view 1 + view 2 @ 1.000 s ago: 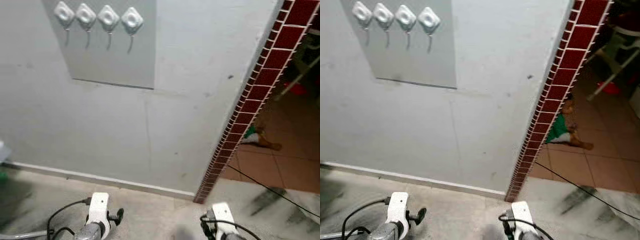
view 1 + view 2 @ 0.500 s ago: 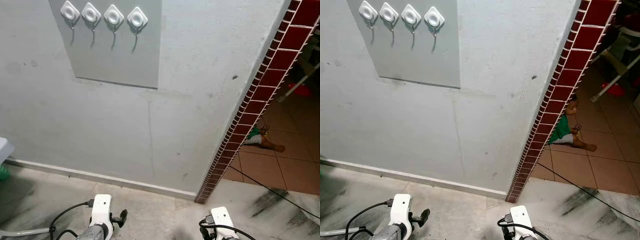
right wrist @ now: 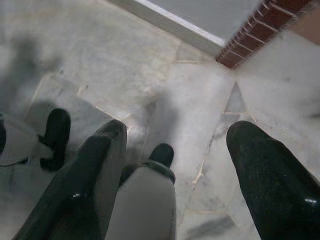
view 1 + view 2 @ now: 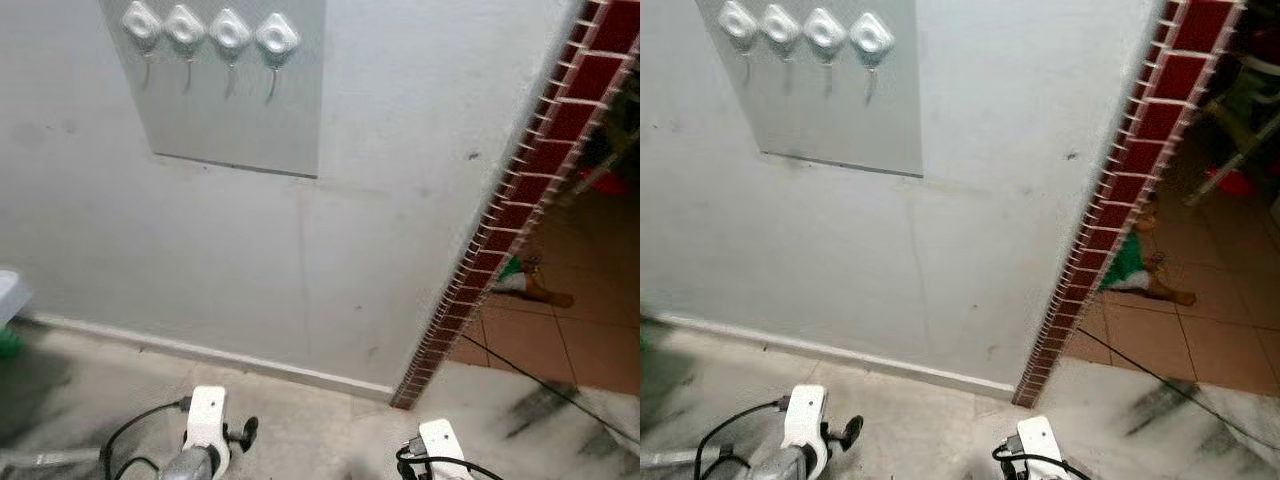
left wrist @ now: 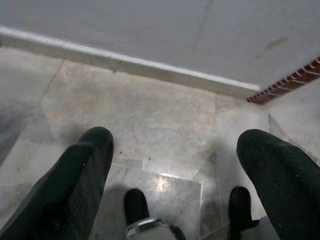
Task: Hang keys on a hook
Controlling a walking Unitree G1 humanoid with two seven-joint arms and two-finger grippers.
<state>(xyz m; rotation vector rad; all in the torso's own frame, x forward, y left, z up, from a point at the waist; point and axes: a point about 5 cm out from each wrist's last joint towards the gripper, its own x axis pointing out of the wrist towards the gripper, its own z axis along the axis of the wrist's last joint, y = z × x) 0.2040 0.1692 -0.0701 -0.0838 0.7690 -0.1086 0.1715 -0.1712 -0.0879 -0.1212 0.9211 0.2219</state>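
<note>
Four hooks (image 4: 209,35) are sitting high on the wall (image 4: 300,230). Both hands, left hand (image 5: 175,165) and right hand (image 3: 175,150), are hanging wide and empty near the floor (image 5: 150,115). Can't spot keys, so finding them looks next.

No readable text

The grey wall (image 4: 300,250), the panel of hooks (image 4: 232,40) and the marble floor (image 5: 150,115) carry no legible lettering, labels or numbers.
</note>
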